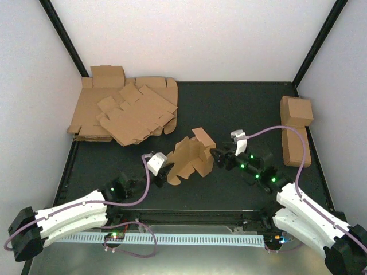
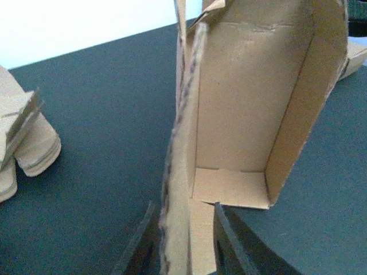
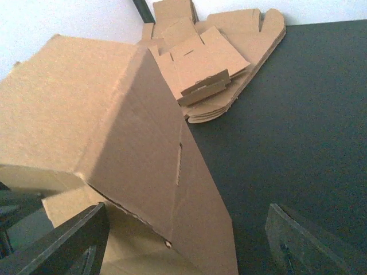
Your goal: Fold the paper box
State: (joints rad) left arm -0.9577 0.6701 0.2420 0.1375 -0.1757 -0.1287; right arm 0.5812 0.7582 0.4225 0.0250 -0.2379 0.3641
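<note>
The paper box (image 1: 192, 156) stands partly folded in the middle of the black table, its brown walls raised at uneven angles. My left gripper (image 1: 162, 172) is at its near-left end. In the left wrist view the jaws (image 2: 182, 246) straddle an upright wall of the box (image 2: 252, 103); the right finger (image 2: 229, 246) lies against the cardboard and a dark gap shows beside the left one. My right gripper (image 1: 217, 156) is at the box's right side. Its jaws (image 3: 183, 246) stand wide apart, with a sloping panel of the box (image 3: 132, 143) reaching in between them.
A stack of flat brown blanks (image 1: 123, 112) lies at the back left, also in the right wrist view (image 3: 218, 69) and at the left edge of the left wrist view (image 2: 26, 143). Finished brown cartons (image 1: 296, 129) sit along the right edge. White walls surround the table.
</note>
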